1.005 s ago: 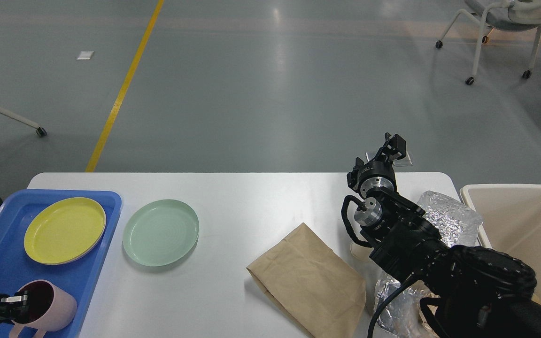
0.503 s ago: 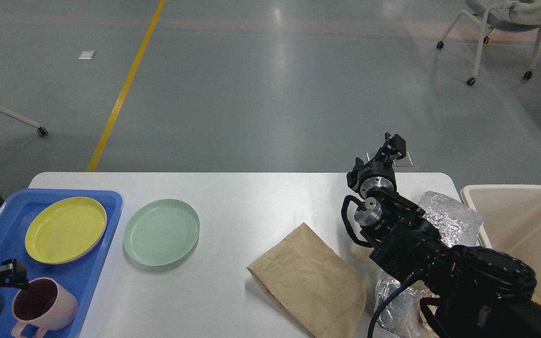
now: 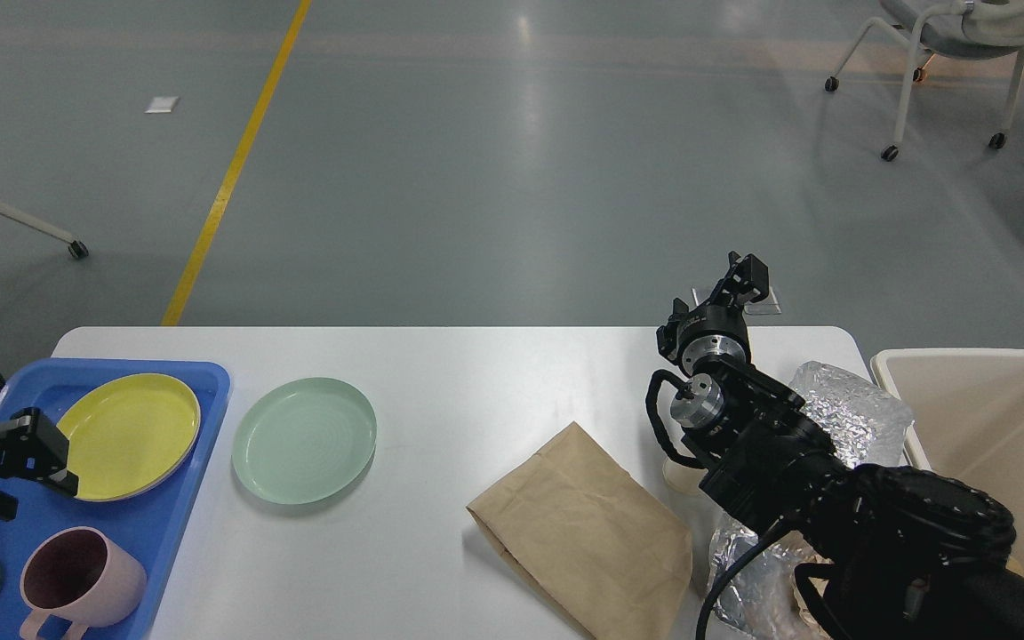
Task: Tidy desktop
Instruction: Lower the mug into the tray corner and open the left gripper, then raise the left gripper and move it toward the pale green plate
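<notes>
Pincer [image 3: 19,462] on my left hangs over the blue tray [image 3: 201,427], its two fingers spread apart and holding nothing.

It sits just beside the yellow plate [image 3: 134,436], with the pink mug [image 3: 85,582] lying on the tray nearer to me and apart from it. My right pincer [image 3: 743,277] is raised past the far edge of the desk [image 3: 476,391], its two fingers spread open. The white desk spreads wide across the lower half of my view. On its bare top lie a green plate [image 3: 303,440] beside the tray, a brown paper bag [image 3: 588,533], and crumpled foil [image 3: 859,413] next to the beige bin [image 3: 992,418] at the right end.
</notes>
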### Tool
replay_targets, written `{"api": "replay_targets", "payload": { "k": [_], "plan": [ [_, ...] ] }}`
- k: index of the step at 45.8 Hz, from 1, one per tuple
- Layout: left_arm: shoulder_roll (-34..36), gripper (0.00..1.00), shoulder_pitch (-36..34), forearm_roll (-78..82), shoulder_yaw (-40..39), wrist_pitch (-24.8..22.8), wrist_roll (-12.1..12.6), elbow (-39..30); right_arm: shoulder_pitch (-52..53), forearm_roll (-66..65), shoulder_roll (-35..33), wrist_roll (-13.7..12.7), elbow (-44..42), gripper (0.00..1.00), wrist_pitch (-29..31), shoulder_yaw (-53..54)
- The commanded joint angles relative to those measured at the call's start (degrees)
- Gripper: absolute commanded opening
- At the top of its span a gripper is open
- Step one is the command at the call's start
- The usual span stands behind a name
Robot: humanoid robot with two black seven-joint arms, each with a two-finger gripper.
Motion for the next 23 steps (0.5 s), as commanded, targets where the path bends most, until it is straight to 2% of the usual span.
{"api": "replay_targets", "payload": {
  "k": [1,14,23],
  "plan": [
    [-0.8,0.58,-6.05,0.0,0.01,-1.77,0.47,-4.14,0.0,0.0,0.0,0.0,0.0,1.0,0.0,0.0],
    [-8.36,0.57,-14.85,-0.61,0.1,-2.04,0.12,-11.0,0.0,0.0,0.0,0.0,0.0,1.0,0.0,0.0],
    [-17.23,0.57,-20.38,-9.04,2.9,-1.95,0.12,-11.35,0.0,0.0,0.0,0.0,0.0,1.0,0.0,0.0]
  ]
}}
